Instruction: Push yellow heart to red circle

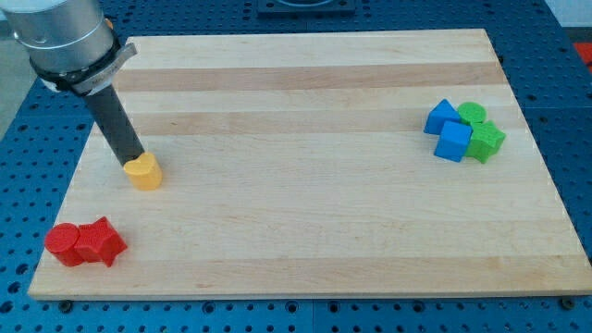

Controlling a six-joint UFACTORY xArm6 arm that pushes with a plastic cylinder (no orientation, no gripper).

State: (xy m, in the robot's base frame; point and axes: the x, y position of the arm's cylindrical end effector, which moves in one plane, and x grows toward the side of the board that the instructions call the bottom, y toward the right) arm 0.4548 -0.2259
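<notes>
The yellow heart (144, 172) lies on the wooden board near its left edge. My tip (133, 163) touches the heart's upper left side; the dark rod slants up to the view's top left. The red circle (64, 243) sits at the board's bottom left corner, below and left of the heart. A red star-like block (101, 242) rests against the circle's right side.
A cluster stands at the board's right: a blue triangle-like block (441, 117), a blue cube (453, 141), a green circle (473, 114) and a green star-like block (486, 141). The board's left edge (81, 157) runs close to the tip.
</notes>
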